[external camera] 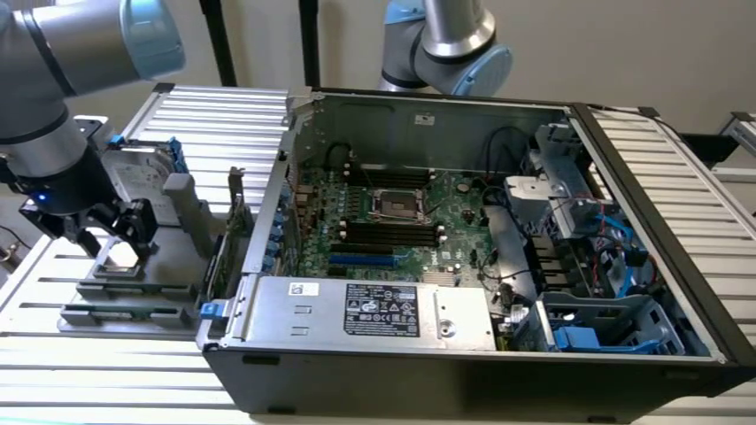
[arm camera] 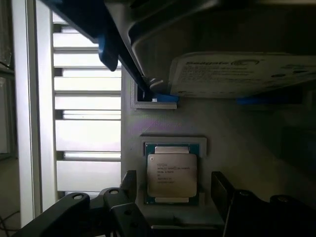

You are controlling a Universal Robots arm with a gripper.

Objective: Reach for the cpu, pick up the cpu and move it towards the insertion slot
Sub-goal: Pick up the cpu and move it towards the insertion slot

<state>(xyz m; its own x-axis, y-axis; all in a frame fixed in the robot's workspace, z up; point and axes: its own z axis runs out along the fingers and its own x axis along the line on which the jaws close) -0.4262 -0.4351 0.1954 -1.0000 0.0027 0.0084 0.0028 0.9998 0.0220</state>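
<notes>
Cpu lies flat, label up; gripper straddles it, jaws apart.

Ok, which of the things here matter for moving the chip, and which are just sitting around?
In the job: chip in its grey holder; tool, open either side of the chip; socket.
Lying about: hard drive; memory slots; power supply.

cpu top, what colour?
The cpu top is pale silver-grey metal with dark print, edged in green. Shows best in the wrist view.
</notes>
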